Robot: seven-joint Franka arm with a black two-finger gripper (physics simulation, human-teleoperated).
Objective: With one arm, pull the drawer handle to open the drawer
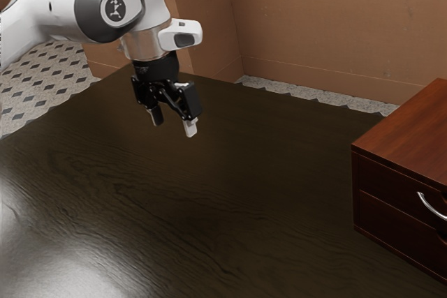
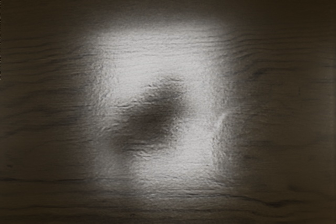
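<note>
The curved metal drawer handle [image 1: 431,206] sits on the upper drawer front [image 1: 391,185] of a reddish wooden cabinet [image 1: 412,130] at the exterior view's right edge, and the front lies flush. Well apart to the left, the gripper [image 1: 174,123] hangs above the dark table [image 1: 209,228], its fingers spread and grasping nothing. Under the hand, the wrist view shows the table's glossy grain [image 2: 273,35] with a soft shadow on it.

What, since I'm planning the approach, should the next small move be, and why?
Probably carry the pincer toward the exterior view's right, to the drawer handle. The pincer hangs open above the dark table, well apart from the cabinet, holding nothing.
</note>
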